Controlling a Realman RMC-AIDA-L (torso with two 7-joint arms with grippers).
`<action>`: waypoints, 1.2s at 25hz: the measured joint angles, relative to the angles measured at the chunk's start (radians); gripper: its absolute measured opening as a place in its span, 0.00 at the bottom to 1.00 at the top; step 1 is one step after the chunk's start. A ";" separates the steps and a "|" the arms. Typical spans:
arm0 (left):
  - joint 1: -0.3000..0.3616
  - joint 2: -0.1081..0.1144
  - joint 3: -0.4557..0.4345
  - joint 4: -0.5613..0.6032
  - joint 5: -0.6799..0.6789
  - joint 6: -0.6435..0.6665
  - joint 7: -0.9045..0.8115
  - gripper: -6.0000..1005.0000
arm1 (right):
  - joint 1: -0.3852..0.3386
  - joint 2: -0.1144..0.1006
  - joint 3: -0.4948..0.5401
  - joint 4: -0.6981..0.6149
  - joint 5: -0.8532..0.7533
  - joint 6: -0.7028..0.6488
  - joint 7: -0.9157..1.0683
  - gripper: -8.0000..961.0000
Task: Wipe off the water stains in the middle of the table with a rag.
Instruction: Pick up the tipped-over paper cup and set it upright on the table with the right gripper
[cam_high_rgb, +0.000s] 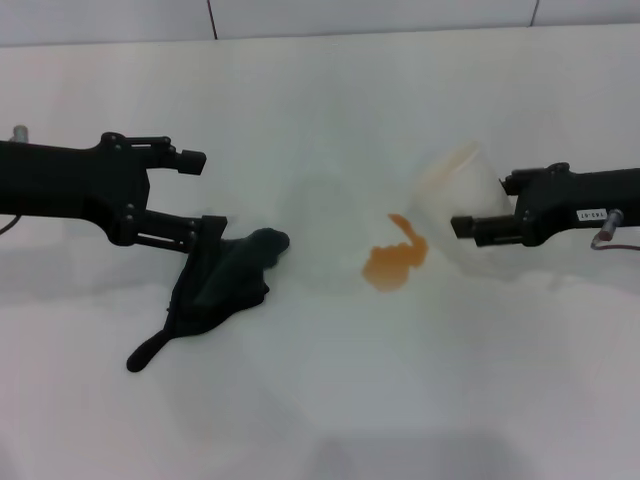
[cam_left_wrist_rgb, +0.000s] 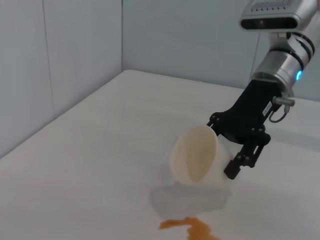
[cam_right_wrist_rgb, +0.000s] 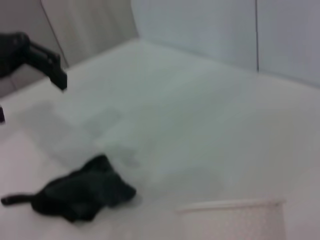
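The water stains (cam_high_rgb: 393, 262) are an orange-brown blotch in the middle of the white table (cam_high_rgb: 320, 420); they also show in the left wrist view (cam_left_wrist_rgb: 192, 227). The dark rag (cam_high_rgb: 225, 285) lies crumpled on the table left of the stains, its tail pointing toward the front; it also shows in the right wrist view (cam_right_wrist_rgb: 80, 195). My left gripper (cam_high_rgb: 203, 197) is open high above the rag's far edge, its lower finger over the cloth. My right gripper (cam_high_rgb: 480, 205) is shut on a tilted white paper cup (cam_high_rgb: 455, 190) right of the stains, mouth facing left (cam_left_wrist_rgb: 195, 155).
The table's back edge meets a grey wall (cam_high_rgb: 320, 15). The cup's rim (cam_right_wrist_rgb: 232, 206) shows in the right wrist view. Bare table lies between the rag and the stains and along the front.
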 joint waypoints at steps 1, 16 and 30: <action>0.000 0.000 -0.001 0.000 0.000 0.000 0.000 0.84 | -0.001 0.000 0.011 0.034 0.044 0.010 -0.046 0.77; 0.004 -0.001 -0.002 0.001 -0.026 -0.003 0.001 0.84 | -0.008 0.000 0.089 0.397 0.480 0.033 -0.591 0.77; 0.002 -0.011 -0.002 0.001 -0.026 -0.006 0.006 0.83 | -0.015 0.004 0.077 0.665 0.715 -0.033 -0.934 0.77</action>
